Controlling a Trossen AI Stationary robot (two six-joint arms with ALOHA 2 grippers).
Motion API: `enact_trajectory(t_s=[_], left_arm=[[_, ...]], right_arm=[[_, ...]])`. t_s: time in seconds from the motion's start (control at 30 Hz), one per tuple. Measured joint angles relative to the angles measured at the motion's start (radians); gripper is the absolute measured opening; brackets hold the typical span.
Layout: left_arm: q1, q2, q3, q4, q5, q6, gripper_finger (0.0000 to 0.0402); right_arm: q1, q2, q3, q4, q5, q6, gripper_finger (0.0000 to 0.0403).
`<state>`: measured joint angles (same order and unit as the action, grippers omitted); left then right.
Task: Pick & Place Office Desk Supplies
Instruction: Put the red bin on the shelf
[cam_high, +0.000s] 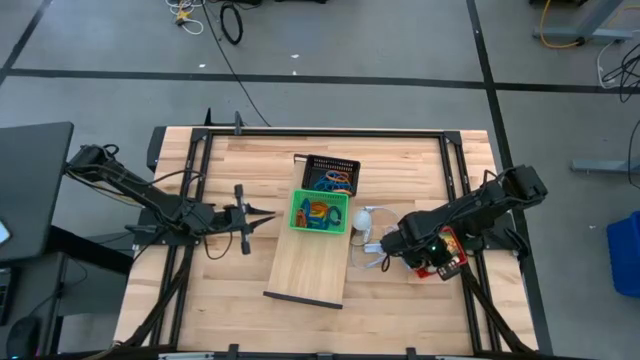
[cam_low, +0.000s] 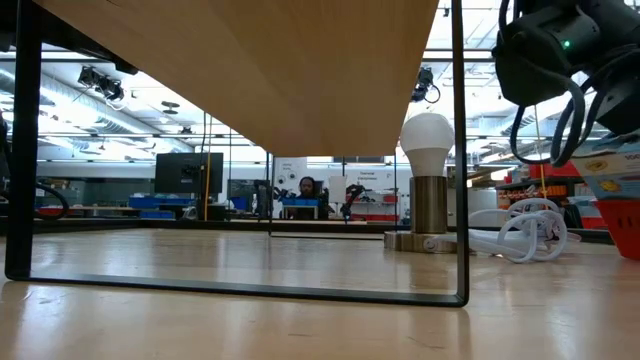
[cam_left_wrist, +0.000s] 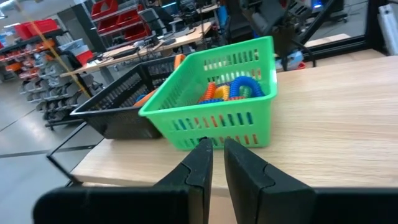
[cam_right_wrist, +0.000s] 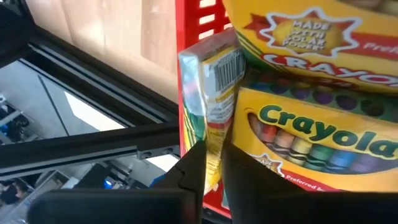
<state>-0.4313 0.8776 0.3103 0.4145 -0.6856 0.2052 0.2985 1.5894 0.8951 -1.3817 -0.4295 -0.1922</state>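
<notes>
Crayola crayon boxes (cam_right_wrist: 311, 137), yellow and green card, fill my right wrist picture, packed into a red mesh tray (cam_right_wrist: 193, 37) whose wall runs up the middle of that frame. My right gripper (cam_right_wrist: 213, 165) sits directly over them, its fingers a narrow slit apart with the edge of one upright box (cam_right_wrist: 211, 99) between the tips; I cannot tell whether they grip it. From above, this gripper (cam_high: 400, 243) lies right of centre, over the red tray (cam_high: 447, 262). More supplies, coiled orange, blue and yellow loops (cam_left_wrist: 233, 90), lie in a green mesh tray (cam_high: 320, 212) on a long pale board (cam_high: 310, 262) at the frame's centre, with a black tray (cam_high: 331, 174) touching it above. My left gripper (cam_high: 262, 215) waits left of the green tray, fingers nearly together and empty. A white bulb lamp (cam_low: 428, 180) stands centre-right in the low view.
</notes>
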Motion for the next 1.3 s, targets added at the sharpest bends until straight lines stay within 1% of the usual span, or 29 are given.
enact_trajectory(t_s=[0.1, 0.3, 0.53, 0.7, 0.87, 0.93, 1.03, 1.1, 1.2, 1.3], left_arm=[[0.0, 0.0, 0.0, 0.0, 0.033, 0.0, 0.005], [0.0, 0.0, 0.0, 0.001, 0.036, 0.0, 0.005], [0.0, 0.0, 0.0, 0.001, 0.036, 0.0, 0.005], [0.0, 0.0, 0.0, 0.001, 0.036, 0.0, 0.005], [0.0, 0.0, 0.0, 0.002, 0.034, 0.0, 0.005], [0.0, 0.0, 0.0, 0.001, 0.034, 0.0, 0.005], [0.0, 0.0, 0.0, 0.0, 0.034, 0.0, 0.005], [0.0, 0.0, 0.0, 0.001, 0.034, -0.001, 0.005], [0.0, 0.0, 0.0, -0.001, 0.033, -0.004, 0.005], [0.0, 0.0, 0.0, -0.007, 0.033, -0.003, 0.005]], right_arm=[[0.0, 0.0, 0.0, -0.001, 0.002, 0.021, 0.0073], [0.0, -0.017, 0.0, -0.002, 0.011, 0.084, 0.0102], [0.0, -0.066, 0.001, -0.001, 0.022, 0.165, 0.0105], [0.0, -0.09, 0.019, -0.006, 0.065, 0.249, 0.0105], [0.0, -0.093, 0.101, -0.043, 0.201, 0.404, 0.0105], [0.0, -0.093, 0.148, -0.082, 0.274, 0.476, 0.0105], [0.0, -0.093, 0.231, -0.135, 0.377, 0.623, 0.0105], [0.001, -0.093, 0.289, -0.136, 0.415, 0.715, 0.0105], [0.034, -0.094, 0.351, -0.059, 0.454, 0.847, 0.0105], [0.101, -0.092, 0.36, 0.119, 0.488, 0.939, 0.0105]])
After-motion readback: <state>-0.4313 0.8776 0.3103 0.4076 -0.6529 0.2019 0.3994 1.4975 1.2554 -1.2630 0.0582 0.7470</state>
